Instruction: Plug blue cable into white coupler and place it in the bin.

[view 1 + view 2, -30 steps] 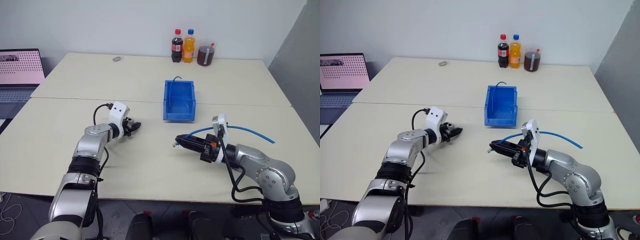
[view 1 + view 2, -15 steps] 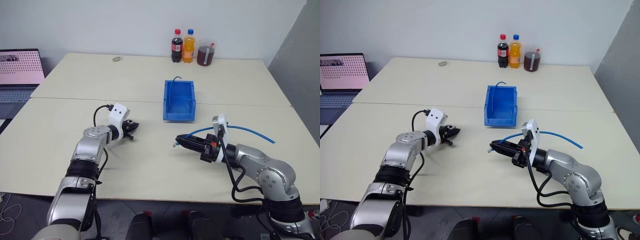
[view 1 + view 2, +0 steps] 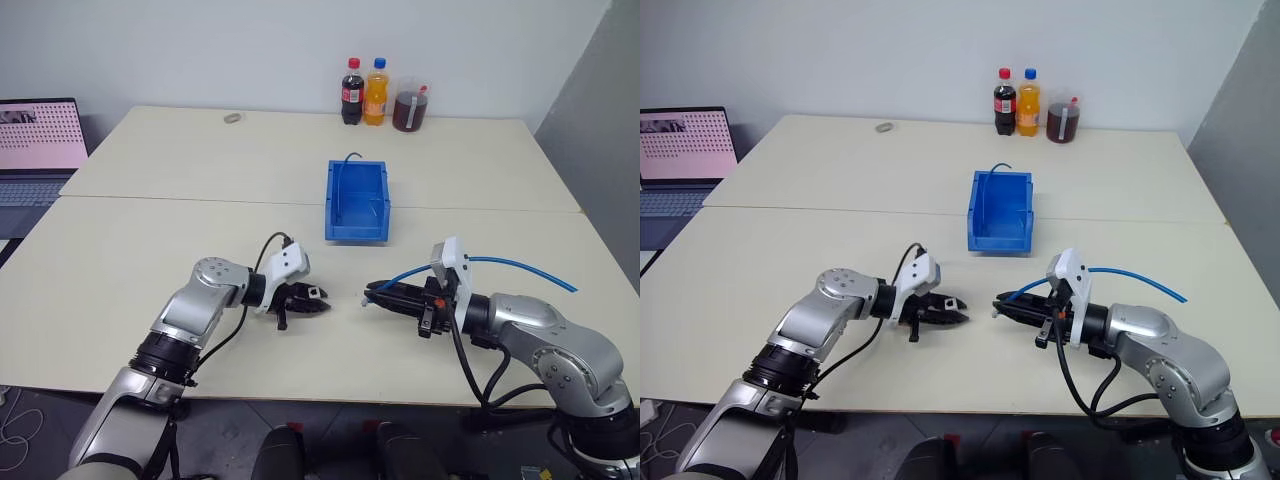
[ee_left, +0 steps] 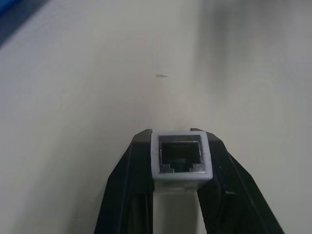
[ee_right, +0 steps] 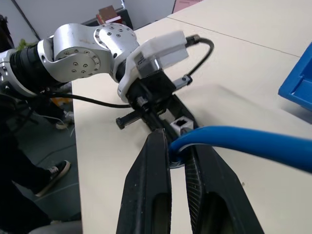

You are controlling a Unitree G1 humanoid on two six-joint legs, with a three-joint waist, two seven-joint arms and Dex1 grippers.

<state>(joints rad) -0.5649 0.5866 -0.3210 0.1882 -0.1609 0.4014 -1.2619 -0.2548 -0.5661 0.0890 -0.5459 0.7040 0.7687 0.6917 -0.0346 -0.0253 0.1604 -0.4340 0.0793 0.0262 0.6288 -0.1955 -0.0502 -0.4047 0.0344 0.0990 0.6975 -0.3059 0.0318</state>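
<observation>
Here, the left gripper [image 3: 318, 306] is clamped on the white coupler [image 4: 181, 159], pinched between its two black fingers [image 4: 127, 187], dark socket opening facing outward, held over the table [image 3: 150, 250] near the front edge. The right gripper [image 3: 372, 297] points back at it, its fingers [image 5: 155, 190] closed on the blue cable [image 3: 520, 268] close to the plug end; the plug itself is too small to make out. The two gripper tips face each other, near but apart. The cable arcs up over the right wrist and trails off to the robot's right. The blue bin [image 3: 358, 203] sits beyond both grippers, mid-table, well apart from them. Two drink bottles [image 3: 378, 93] and a jug of dark drink at the far edge; laptop [image 3: 38, 140] off to the left.
</observation>
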